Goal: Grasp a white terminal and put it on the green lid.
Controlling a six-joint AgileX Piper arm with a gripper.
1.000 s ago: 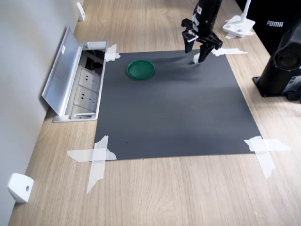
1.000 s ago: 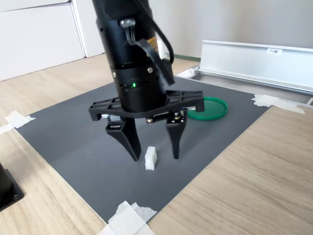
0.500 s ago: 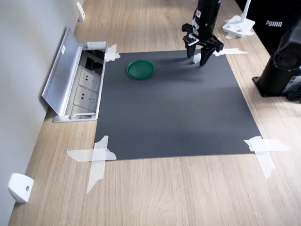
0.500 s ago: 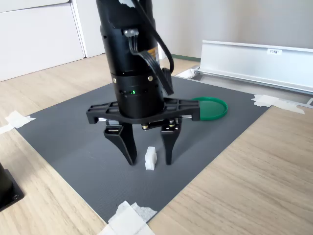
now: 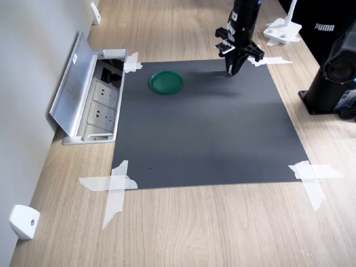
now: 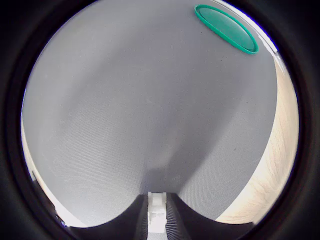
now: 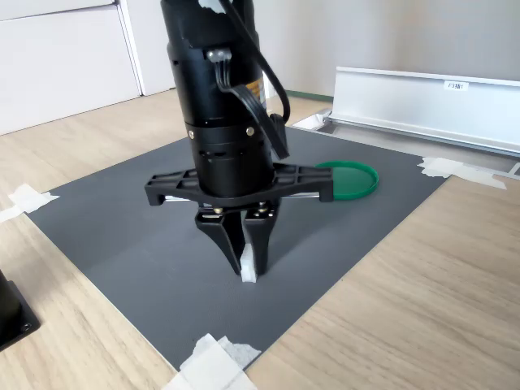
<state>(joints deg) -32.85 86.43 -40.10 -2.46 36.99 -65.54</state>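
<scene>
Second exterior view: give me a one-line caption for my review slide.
Gripper shut on the white terminal near the dark mat's edge, the green lid lying empty behind it.

Light wood bench (image 5: 211,228) carries a dark grey mat (image 5: 206,128) taped at its corners with white tape (image 5: 114,183). Green lid (image 5: 166,82) lies on the mat. Open socket box (image 5: 92,97) sits at the first exterior view's left, white wedge piece (image 5: 23,221) near the corner.

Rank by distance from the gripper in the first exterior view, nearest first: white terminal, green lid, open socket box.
1. white terminal, between the gripper fingers
2. green lid, toward the first exterior view's left, on the mat
3. open socket box, farther left, beside the mat
</scene>
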